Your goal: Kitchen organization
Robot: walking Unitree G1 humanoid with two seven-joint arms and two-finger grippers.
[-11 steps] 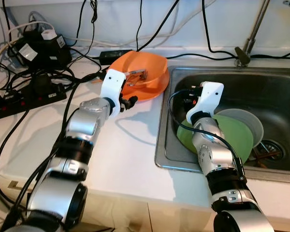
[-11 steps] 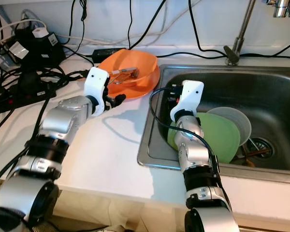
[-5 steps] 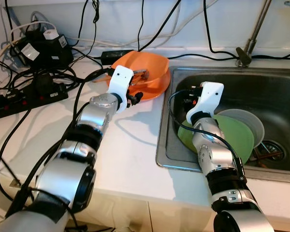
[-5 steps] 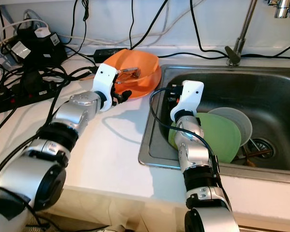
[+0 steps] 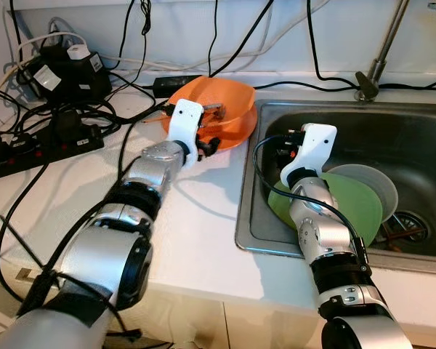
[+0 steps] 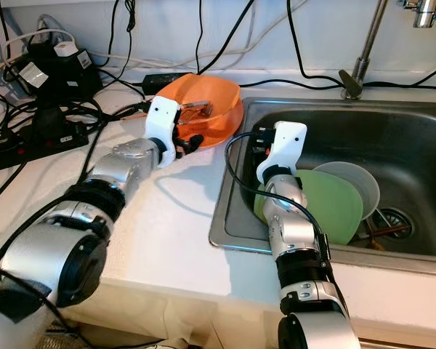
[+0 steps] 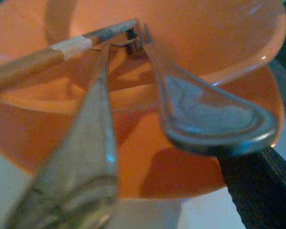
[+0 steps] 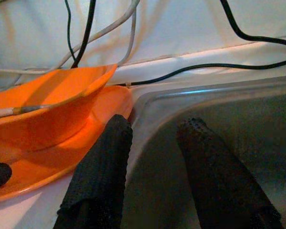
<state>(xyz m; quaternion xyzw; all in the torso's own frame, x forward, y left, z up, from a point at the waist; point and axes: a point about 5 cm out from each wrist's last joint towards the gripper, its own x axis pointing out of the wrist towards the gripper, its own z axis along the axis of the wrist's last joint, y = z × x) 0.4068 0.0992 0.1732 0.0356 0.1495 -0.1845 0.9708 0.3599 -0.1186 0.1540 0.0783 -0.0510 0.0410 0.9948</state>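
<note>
An orange bowl (image 5: 229, 98) sits on an orange plate (image 5: 236, 134) on the white counter, left of the sink (image 5: 421, 123). Metal cutlery and a taped wooden stick (image 5: 209, 110) lie in the bowl; the left wrist view has the cutlery's handle ends (image 7: 205, 109) close up, one resting over a black finger (image 7: 257, 191). My left gripper (image 5: 207, 143) is open at the plate's near rim. My right gripper (image 5: 282, 150) is open with nothing in it, over the sink's left edge. Below it a green plate (image 5: 349, 211) leans in the sink against a grey bowl (image 5: 381, 185).
Power strips, adapters and tangled black cables (image 5: 51, 123) cover the counter's back left. A cable runs along the wall behind the bowl. The tap (image 5: 381, 51) rises at the sink's back. Brown sticks (image 5: 403, 229) lie by the drain. Bare counter (image 5: 196, 218) lies in front.
My left arm has shifted slightly right, its gripper staying at the orange plate's rim. The right arm has stayed where it was.
</note>
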